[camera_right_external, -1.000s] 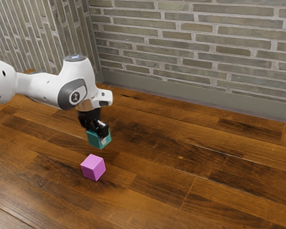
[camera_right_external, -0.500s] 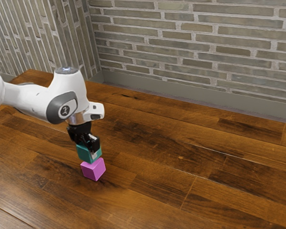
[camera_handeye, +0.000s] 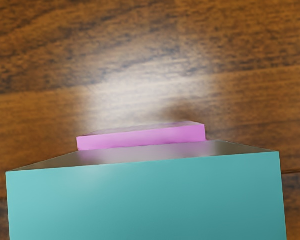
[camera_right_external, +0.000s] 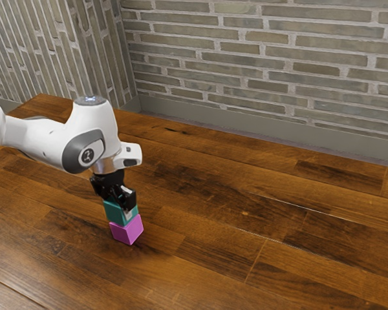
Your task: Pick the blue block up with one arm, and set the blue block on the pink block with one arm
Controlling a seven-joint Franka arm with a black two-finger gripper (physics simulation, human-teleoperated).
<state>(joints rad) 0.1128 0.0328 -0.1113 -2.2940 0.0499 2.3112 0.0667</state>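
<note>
The dark wooden table spreads across the exterior view, its planks glossy and streaked, with a grey brick wall behind it. The white arm comes in from the exterior view's left and bends down over the boards. At its end the black gripper points downward, its two fingers pressed against opposite sides of the blue block.

That block is a small cube, more teal than pure blue, with plain, matte faces. It sits directly above the pink block, which rests on the table. The two seem to touch, though the seam between them is hard to make out. In the wrist view the blue block is a broad teal face just under the hand, and a strip of the pink block peeks out beyond its far edge.
</note>
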